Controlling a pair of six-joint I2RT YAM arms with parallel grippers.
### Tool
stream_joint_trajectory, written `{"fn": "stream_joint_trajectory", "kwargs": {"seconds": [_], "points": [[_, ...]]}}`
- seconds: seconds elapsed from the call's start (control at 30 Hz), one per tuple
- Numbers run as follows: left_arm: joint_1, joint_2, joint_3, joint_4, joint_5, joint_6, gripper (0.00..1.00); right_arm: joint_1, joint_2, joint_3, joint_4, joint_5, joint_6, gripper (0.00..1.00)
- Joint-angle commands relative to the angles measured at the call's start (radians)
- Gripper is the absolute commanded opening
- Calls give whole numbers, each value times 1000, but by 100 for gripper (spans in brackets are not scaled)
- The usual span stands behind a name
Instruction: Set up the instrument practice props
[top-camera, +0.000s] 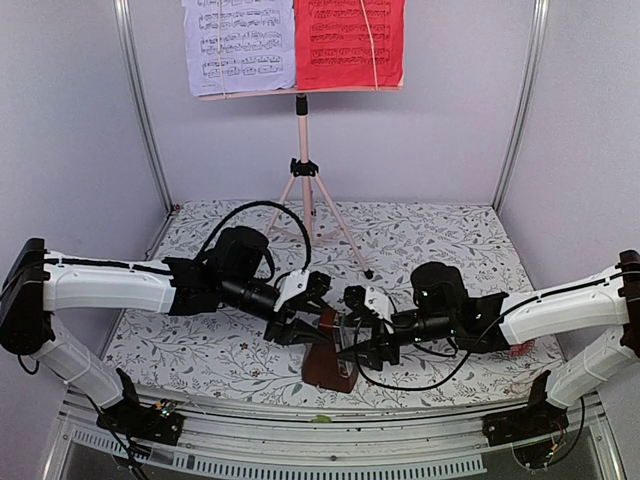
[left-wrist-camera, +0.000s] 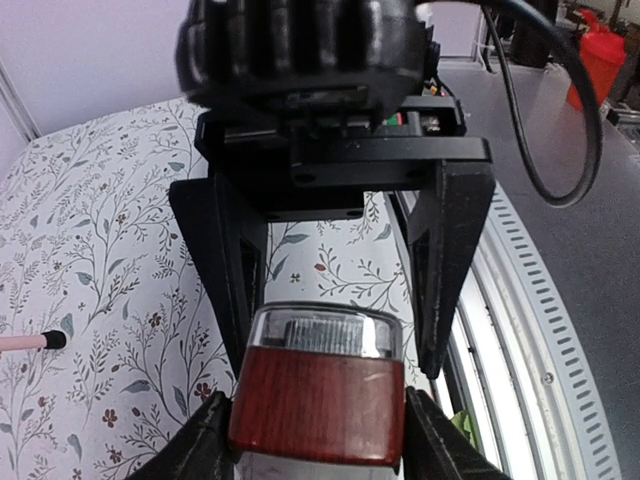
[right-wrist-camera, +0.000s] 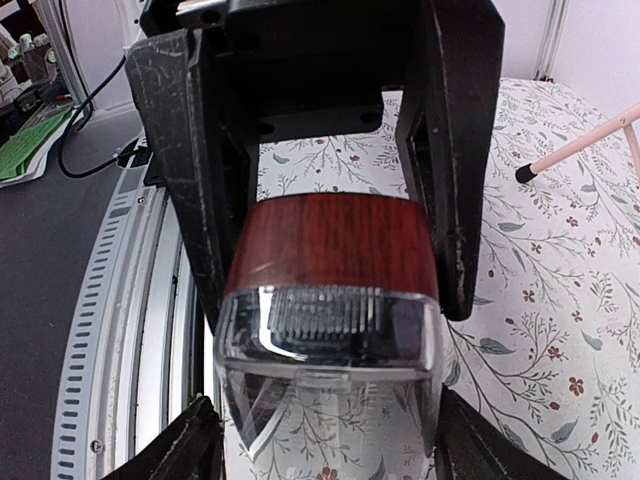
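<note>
On floral table (top-camera: 450, 230), left gripper (left-wrist-camera: 320, 442) clasping metronome (right-wrist-camera: 335, 240), right gripper (right-wrist-camera: 335, 445) parted around it

I work in a lab test cell: aluminium posts (top-camera: 143, 110) and plain pale walls (top-camera: 60, 130) box me in at upper left and right, a flowered cloth (top-camera: 450, 235) lies mid-frame, and a slotted metal rail (top-camera: 330, 468) runs along the bottom.

Left claw (right-wrist-camera: 335, 310) around brown metronome (right-wrist-camera: 335, 245), floral cloth (right-wrist-camera: 560, 300), pink stand leg (right-wrist-camera: 585, 145)
</note>
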Motion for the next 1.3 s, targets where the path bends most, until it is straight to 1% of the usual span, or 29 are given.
{"fn": "stream_joint_trajectory", "kwargs": {"seconds": [0.0, 0.1, 0.2, 0.37, 0.47, 0.5, 0.57, 0.67, 0.73, 0.8, 0.9, 0.97, 1.0, 1.27], "points": [[-3, 1, 7, 30, -1, 12, 49, -1, 11, 29, -22, -13, -13, 75], [-4, 3, 6, 29, -3, 16, 46, -1, 6, 31, -22, -1, -11, 74], [-3, 5, 6, 23, -8, 20, 42, -1, -4, 30, -21, 18, -9, 70], [-3, 5, -2, 24, -31, 29, 36, -2, -12, 34, -21, 24, 4, 59], [-3, 4, -5, 26, -39, 31, 31, -2, -5, 39, -18, 21, 19, 58], [-4, 4, -5, 26, -42, 30, 29, -2, -2, 38, -15, 22, 23, 56], [-3, 4, -10, 29, -49, 31, 26, -2, 1, 35, -10, 28, 35, 48], [1, -4, -19, 29, -70, 44, 17, -4, -14, 4, 11, 54, 41, 35], [6, -12, -34, 29, -82, 54, 10, -16, -35, -30, 36, 59, 49, 29], [13, -17, -46, 25, -93, 58, 5, -24, -58, -66, 67, 66, 61, 24], [20, -20, -62, 18, -100, 60, 1, -37, -67, -94, 101, 64, 74, 21], [19, -19, -63, 11, -101, 55, 0, -37, -63, -98, 113, 60, 75, 20], [20, -18, -62, 9, -101, 54, 0, -38, -63, -101, 121, 59, 75, 16], [36, -26, -49, -15, -101, 56, 0, -52, -58, -126, 153, 44, 70, 12]]}}
